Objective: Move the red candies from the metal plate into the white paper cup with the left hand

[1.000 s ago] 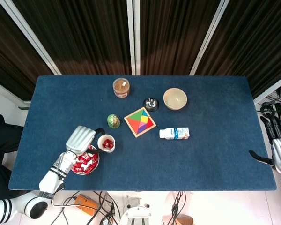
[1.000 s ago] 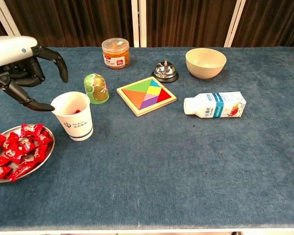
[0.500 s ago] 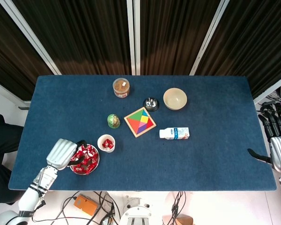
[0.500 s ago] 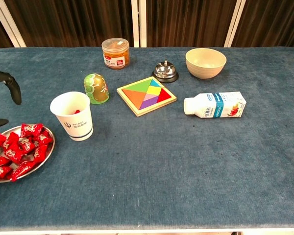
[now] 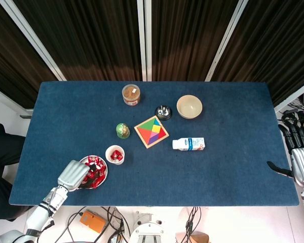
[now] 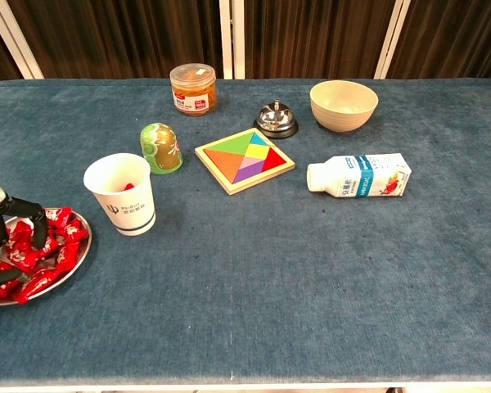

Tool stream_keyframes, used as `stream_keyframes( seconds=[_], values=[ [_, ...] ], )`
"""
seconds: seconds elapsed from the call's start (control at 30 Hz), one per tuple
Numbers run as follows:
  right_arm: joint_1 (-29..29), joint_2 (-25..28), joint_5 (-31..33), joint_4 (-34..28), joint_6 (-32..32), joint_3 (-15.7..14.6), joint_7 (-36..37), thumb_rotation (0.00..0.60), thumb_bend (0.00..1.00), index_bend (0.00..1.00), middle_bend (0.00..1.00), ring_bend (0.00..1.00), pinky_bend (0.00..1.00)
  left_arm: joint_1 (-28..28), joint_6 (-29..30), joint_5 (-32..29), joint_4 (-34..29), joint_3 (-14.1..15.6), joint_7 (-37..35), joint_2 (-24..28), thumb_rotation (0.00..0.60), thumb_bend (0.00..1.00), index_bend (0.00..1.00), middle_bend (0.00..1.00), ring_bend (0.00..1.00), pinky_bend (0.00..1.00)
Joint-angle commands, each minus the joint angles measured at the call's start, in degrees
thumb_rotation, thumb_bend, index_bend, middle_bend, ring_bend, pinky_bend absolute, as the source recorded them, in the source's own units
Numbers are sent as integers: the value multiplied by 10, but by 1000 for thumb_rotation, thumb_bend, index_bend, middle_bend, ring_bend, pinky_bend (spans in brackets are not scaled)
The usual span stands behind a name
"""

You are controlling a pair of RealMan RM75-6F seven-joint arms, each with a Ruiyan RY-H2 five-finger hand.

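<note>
The metal plate sits near the table's front left corner, piled with red candies. Just right of it stands the white paper cup, upright, with red candy inside. My left hand is down over the plate's left side, its dark fingers spread and reaching onto the candies; I see none lifted. My right hand hangs past the table's right edge with fingers apart, holding nothing.
Behind the cup stands a green egg-shaped toy. A colourful tangram board, a milk carton on its side, a bell, a beige bowl and a lidded jar occupy the middle and back.
My left hand moved from beside the cup back toward me and left, then came down onto the candies on the plate. The right hand stayed put.
</note>
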Motion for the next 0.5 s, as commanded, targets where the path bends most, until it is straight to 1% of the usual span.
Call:
stream_keyframes(
  seconds=[0.03,0.5],
  values=[
    [1,0,-1,-1,-1,-1,-2,600,236,0,27,0,53,3,0,-6,15,-3,14,-9,600,248,450,939,958,945],
    [-3,0,-3,-5,2,-4,-6,600,236,0,27,0,55,9,-6,-26,40,-13,10,-16,600,245,463,939,958,945]
  ],
)
